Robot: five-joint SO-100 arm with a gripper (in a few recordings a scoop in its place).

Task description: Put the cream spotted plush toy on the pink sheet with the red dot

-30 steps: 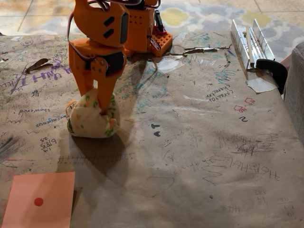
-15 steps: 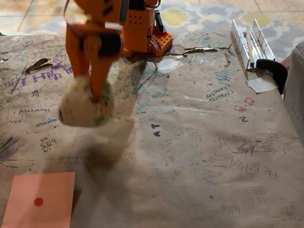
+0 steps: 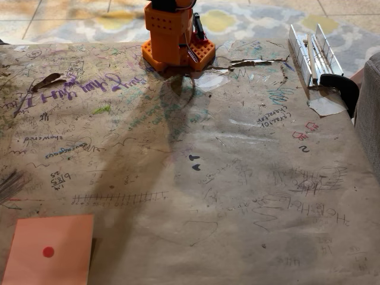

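The pink sheet with the red dot (image 3: 50, 249) lies flat at the near left corner of the table in the fixed view. The cream spotted plush toy is out of view. Of the orange arm, the base (image 3: 175, 38) stands at the table's far edge, with a broad shadow running from it toward the near left. The gripper is out of the picture above the top edge.
Brown paper covered in scribbles (image 3: 208, 166) spreads over the table. A white metal bracket with a black clamp (image 3: 320, 59) sits at the far right. A grey upholstered edge (image 3: 371, 113) borders the right side.
The gripper, shut on the plush, rose off the table and left the picture at the top. The spot where the plush sat is bare paper now.
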